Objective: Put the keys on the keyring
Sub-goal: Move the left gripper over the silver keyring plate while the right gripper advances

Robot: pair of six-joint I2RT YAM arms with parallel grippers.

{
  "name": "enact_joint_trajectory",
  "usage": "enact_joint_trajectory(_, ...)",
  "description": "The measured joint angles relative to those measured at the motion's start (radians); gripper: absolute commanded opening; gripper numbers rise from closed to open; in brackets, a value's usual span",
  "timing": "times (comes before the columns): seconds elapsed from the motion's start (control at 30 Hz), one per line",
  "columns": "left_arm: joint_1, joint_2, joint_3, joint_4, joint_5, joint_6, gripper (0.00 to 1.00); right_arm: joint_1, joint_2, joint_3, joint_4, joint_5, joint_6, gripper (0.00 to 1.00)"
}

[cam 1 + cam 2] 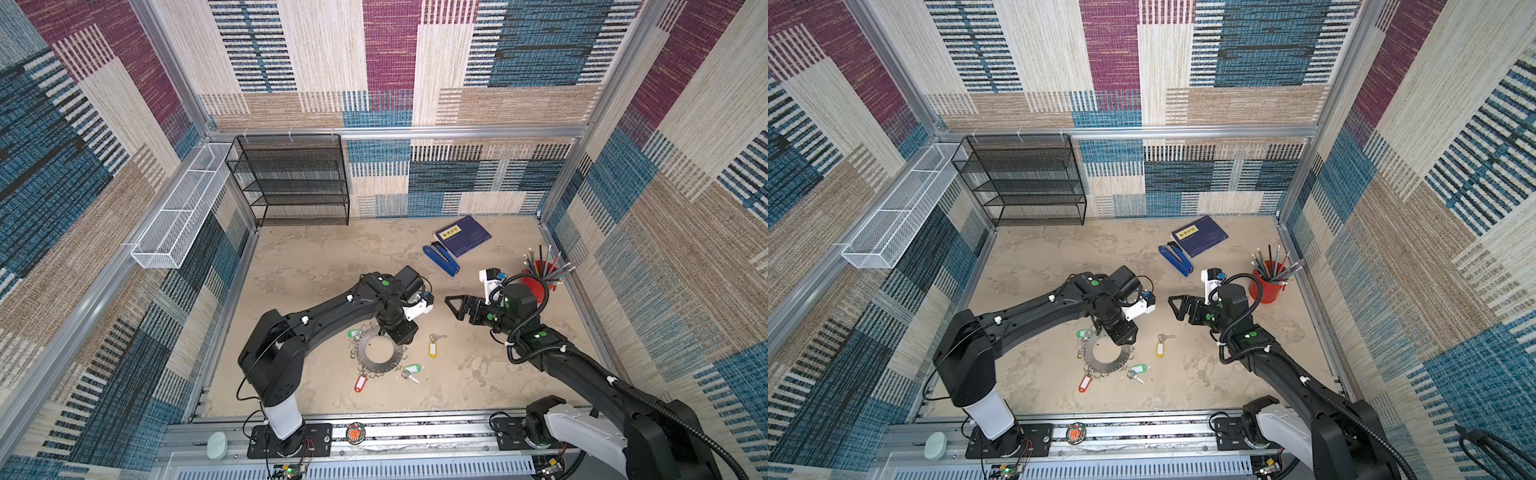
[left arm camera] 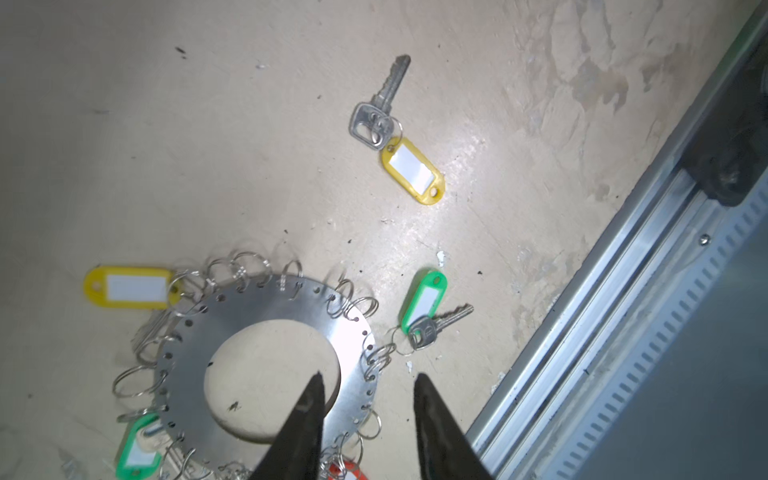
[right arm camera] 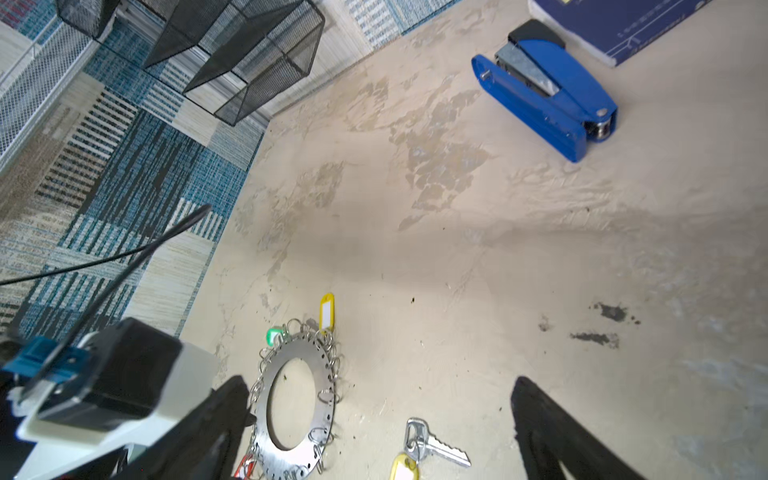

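Top views, keyring: the keyring (image 1: pixel 376 367) lies flat on the table, under the left gripper (image 1: pixel 400 334), whose fingers point down at its rim.
Top views, right side: the right gripper (image 1: pixel 455 306) hovers above the table with its fingers spread and nothing in them. The loose yellow-tag key (image 1: pixel 433 348) lies between it and the left fingers, clear of the ring.
Top views, rim: a red tag (image 1: pixel 360 383) and a far green tag (image 1: pixel 354 333) sit against the ring's edge, on the side away from the right fingers.
Left wrist, fingers: they are moderately apart and straddle the disc's band, one tip over the centre hole and the other just outside the rim. No firm grip shows.
Left wrist, keys: a rim yellow tag (image 2: pixel 124 286) looks hooked to a split ring beyond the fingertips. The near green-tag key (image 2: pixel 424 301) lies just ahead of the outer finger with its ring touching the rim rings; I cannot tell whether it is linked.
Right wrist, fingers: they are wide and empty. The loose yellow-tag key lies on the table between them, and the keyring is just beside one finger.
Progress: several tags seem hung already. At least the loose yellow-tag key is left, and perhaps the near green-tag key too.
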Motion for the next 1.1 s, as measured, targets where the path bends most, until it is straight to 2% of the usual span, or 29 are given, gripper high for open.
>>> enact_joint_trajectory(0.13, -0.008, 0.063, 0.031, -0.012, -0.015, 0.027, 0.29, 0.000, -0.002, -0.009, -0.011, -0.019, -0.002, 1.00)
enact_joint_trajectory(0.63, -0.026, 0.143, 0.010, -0.033, -0.035, 0.053, 0.20, 0.000, -0.037, -0.047, -0.001, -0.046, 0.001, 1.00)
enact_joint_trajectory(0.9, -0.027, 0.178, 0.007, -0.033, -0.082, 0.052, 0.11, 0.000, -0.071, -0.057, 0.003, -0.049, 0.005, 1.00)
enact_joint_trajectory(1.03, -0.027, 0.182, 0.010, -0.032, -0.104, 0.048, 0.00, 0.000, -0.082, -0.063, 0.003, -0.049, 0.013, 1.00)
enact_joint_trajectory(1.1, -0.027, 0.186, 0.012, -0.030, -0.110, 0.047, 0.00, 0.000, -0.086, -0.063, 0.001, -0.048, 0.012, 1.00)
